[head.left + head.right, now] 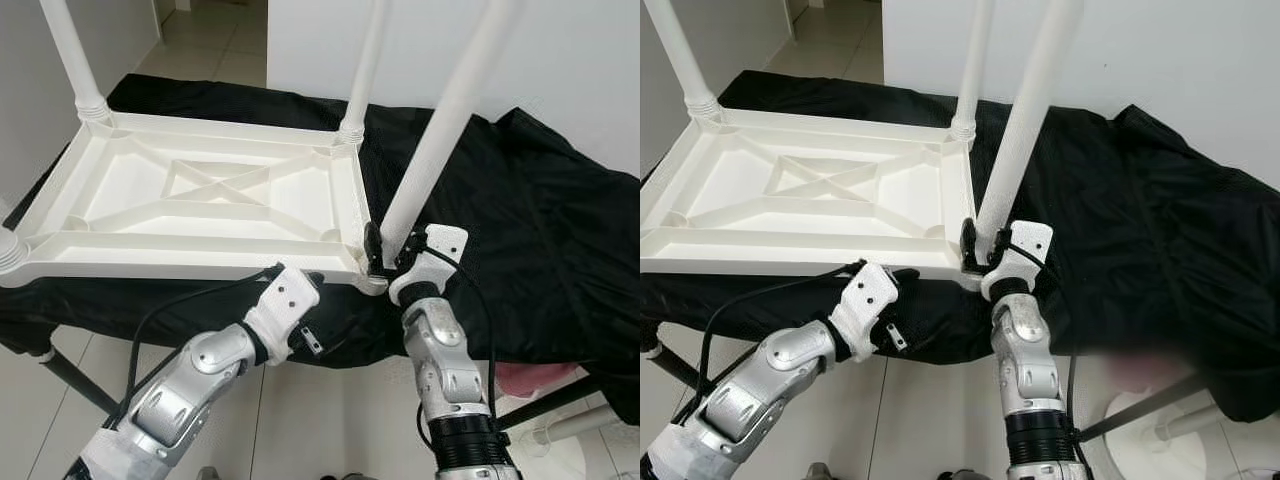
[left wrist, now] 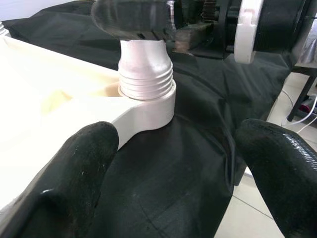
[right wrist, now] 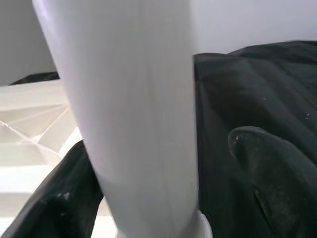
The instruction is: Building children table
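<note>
The white children's table [image 1: 200, 262] lies upside down on a black cloth. At its near right corner a white leg [image 1: 440, 130] stands up with a slight tilt, its threaded base [image 2: 146, 74] in the corner socket. My right gripper [image 1: 390, 252] is open around the foot of this leg. In the right wrist view one finger [image 3: 64, 198] touches the leg and the other [image 3: 267, 173] stands a little apart from it. My left gripper [image 2: 178, 148] is open at the table's front edge, just left of that corner, and holds nothing.
Three other legs stand in their corners: far left [image 1: 70, 50], far right [image 1: 365, 70], near left [image 1: 8, 250]. The black cloth [image 1: 520, 200] spreads to the right over a stand with dark legs [image 1: 70, 375]. A white wall is behind and tiled floor [image 1: 330, 420] below.
</note>
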Tool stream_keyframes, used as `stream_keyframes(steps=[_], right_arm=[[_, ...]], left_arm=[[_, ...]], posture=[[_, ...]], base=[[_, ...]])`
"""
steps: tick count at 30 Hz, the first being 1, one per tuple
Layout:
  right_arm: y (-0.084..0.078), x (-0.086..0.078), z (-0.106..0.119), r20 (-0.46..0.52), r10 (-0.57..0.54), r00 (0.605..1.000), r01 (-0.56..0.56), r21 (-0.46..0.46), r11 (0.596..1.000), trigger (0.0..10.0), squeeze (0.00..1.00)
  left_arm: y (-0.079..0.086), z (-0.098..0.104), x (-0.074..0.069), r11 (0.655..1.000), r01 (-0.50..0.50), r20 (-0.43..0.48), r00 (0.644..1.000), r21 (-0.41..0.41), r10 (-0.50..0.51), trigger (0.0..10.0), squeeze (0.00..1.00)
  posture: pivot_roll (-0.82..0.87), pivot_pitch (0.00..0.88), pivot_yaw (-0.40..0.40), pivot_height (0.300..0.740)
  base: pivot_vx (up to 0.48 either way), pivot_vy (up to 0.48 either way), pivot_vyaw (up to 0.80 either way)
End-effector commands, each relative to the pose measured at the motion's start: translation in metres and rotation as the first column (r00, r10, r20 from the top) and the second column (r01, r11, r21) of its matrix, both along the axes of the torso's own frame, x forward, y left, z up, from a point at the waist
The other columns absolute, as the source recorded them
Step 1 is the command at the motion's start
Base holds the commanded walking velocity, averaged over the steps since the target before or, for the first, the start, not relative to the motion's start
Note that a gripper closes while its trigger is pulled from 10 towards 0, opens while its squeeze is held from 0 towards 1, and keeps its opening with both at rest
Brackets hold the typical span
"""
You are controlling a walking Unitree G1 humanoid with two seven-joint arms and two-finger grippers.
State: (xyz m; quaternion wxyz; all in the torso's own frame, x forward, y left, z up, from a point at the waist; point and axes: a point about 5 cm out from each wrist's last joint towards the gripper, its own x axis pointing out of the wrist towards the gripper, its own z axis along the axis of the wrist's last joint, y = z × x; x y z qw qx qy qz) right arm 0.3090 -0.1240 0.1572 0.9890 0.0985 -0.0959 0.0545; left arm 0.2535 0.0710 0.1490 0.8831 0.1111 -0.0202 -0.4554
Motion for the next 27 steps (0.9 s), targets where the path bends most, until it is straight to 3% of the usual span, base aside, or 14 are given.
stream_keyframes(steps=[1,2,3,6,7,8,12,19,27], right_arm=[[-0.005,-0.001,-0.006,-0.014,0.023,1.0,-0.023,-0.004,1.0,10.0,1.0],[-0.006,0.0,-0.008,-0.015,0.074,0.997,-0.074,-0.016,0.997,10.0,0.89],[-0.007,0.001,-0.01,-0.015,0.118,0.993,-0.118,-0.028,0.993,10.0,0.14],[-0.007,0.001,-0.01,-0.015,0.118,0.993,-0.118,-0.028,0.993,10.0,0.14],[-0.009,0.001,-0.011,-0.014,0.177,0.984,-0.177,-0.044,0.983,10.0,0.0],[-0.009,0.001,-0.011,-0.014,0.177,0.984,-0.177,-0.044,0.983,10.0,0.0],[-0.021,0.008,-0.01,-0.017,0.359,0.933,-0.357,-0.164,0.92,10.0,0.0],[-0.027,0.017,-0.011,-0.058,0.47,0.881,-0.469,-0.245,0.848,10.0,0.0],[-0.029,0.023,-0.014,-0.098,0.526,0.845,-0.531,-0.283,0.799,10.0,0.0]], left_arm=[[-0.005,-0.005,-0.007,0.994,0.108,-0.024,0.994,0.021,-0.108,10.0,0.0],[-0.005,-0.005,-0.007,0.994,0.107,-0.023,0.994,0.021,-0.106,10.0,0.0],[-0.005,-0.005,-0.007,0.994,0.106,-0.024,0.994,0.021,-0.105,10.0,0.0],[-0.005,-0.005,-0.007,0.994,0.106,-0.024,0.994,0.021,-0.105,10.0,0.0],[-0.004,-0.005,-0.007,0.994,0.105,-0.024,0.994,0.021,-0.104,10.0,0.0],[-0.004,-0.005,-0.007,0.994,0.105,-0.024,0.994,0.021,-0.104,10.0,0.0],[-0.005,-0.004,-0.006,0.994,0.109,-0.026,0.994,0.022,-0.109,10.0,0.0],[-0.005,-0.003,-0.005,0.994,0.11,-0.023,0.994,0.02,-0.109,10.0,0.0],[-0.005,-0.003,-0.006,0.994,0.108,-0.024,0.994,0.019,-0.108,10.0,0.0]], posture=[[0.03,0.073,-0.095,0.74],[0.03,0.073,-0.095,0.74],[0.03,0.073,-0.095,0.74],[0.03,0.073,-0.095,0.74],[0.03,0.073,-0.095,0.74],[0.03,0.073,-0.095,0.74],[0.02,0.085,-0.079,0.74],[0.02,0.085,-0.08,0.74],[0.02,0.085,-0.08,0.74]], base=[[0.0,0.0,0.0],[0.0,0.0,0.0],[0.0,0.0,0.0],[0.0,0.0,0.0],[0.0,0.0,0.0],[0.0,0.0,0.0],[0.0,0.0,0.0],[0.0,0.0,0.0],[0.0,0.0,0.0]])
